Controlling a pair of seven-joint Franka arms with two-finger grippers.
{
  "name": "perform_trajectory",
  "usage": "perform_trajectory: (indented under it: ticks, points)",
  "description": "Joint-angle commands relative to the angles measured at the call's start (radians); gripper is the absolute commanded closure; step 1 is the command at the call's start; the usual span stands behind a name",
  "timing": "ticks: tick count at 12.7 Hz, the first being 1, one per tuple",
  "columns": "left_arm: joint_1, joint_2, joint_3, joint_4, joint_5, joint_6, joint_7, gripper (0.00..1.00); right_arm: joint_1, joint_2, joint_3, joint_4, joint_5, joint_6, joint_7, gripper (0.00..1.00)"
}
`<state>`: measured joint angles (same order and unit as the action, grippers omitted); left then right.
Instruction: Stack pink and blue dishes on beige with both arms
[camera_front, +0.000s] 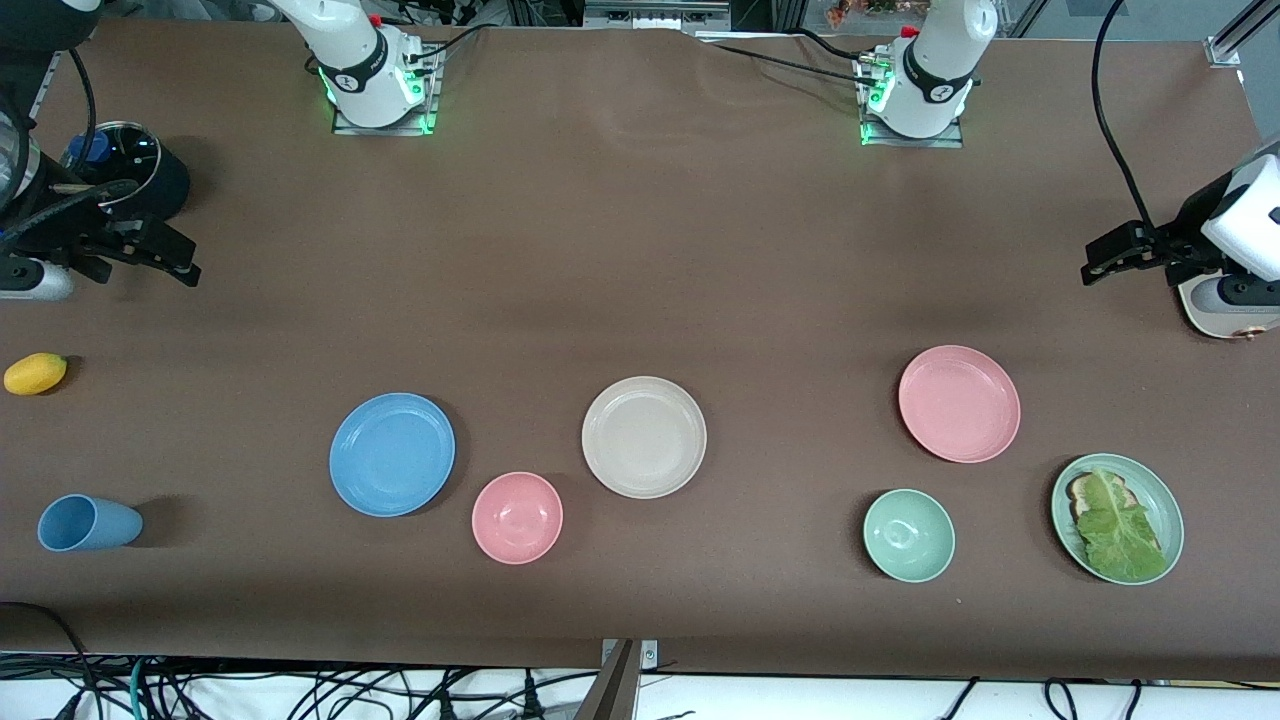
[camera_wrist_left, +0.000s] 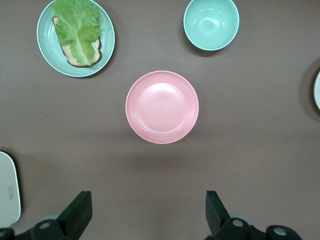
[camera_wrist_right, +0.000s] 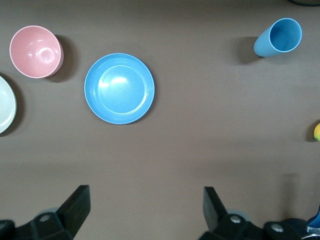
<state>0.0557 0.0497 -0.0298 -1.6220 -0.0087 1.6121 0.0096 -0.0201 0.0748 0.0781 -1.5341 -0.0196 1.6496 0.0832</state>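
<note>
- Currently, nothing is stacked: left gripper (camera_wrist_left: 145, 215) and right gripper (camera_wrist_right: 142, 212) hang released, empty, above bare table.
- Pink dish (camera_front: 959, 403) lies toward the left arm's end, blue dish (camera_front: 392, 454) toward the right arm's; beige plate (camera_front: 644, 436) sits between.
- Pinch each rim (shallow, so approach low).

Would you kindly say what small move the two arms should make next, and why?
Probably each arm should lower its open claw toward the rim of its nearest plate. The pink plate lies untouched toward the left arm's end and the blue plate toward the right arm's end, with the beige plate bare between them. The left claw and right claw hang open, holding nothing.
</note>
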Motion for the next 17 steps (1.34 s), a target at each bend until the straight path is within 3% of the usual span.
perform_trajectory:
  ticks: [1,10,17]
  points:
    - [0.001,0.002,-0.002,0.004,0.021,0.008,0.021,0.0,0.002,0.008,0.003,0.018,-0.017,-0.004,0.001,0.0]
    - [-0.001,0.016,-0.002,0.005,0.018,0.009,0.02,0.0,0.002,0.008,0.003,0.018,-0.017,-0.004,0.001,0.0]
    - [0.05,0.277,-0.002,0.05,0.01,0.009,0.021,0.0,-0.001,0.008,0.003,0.018,-0.019,-0.004,0.001,0.0]
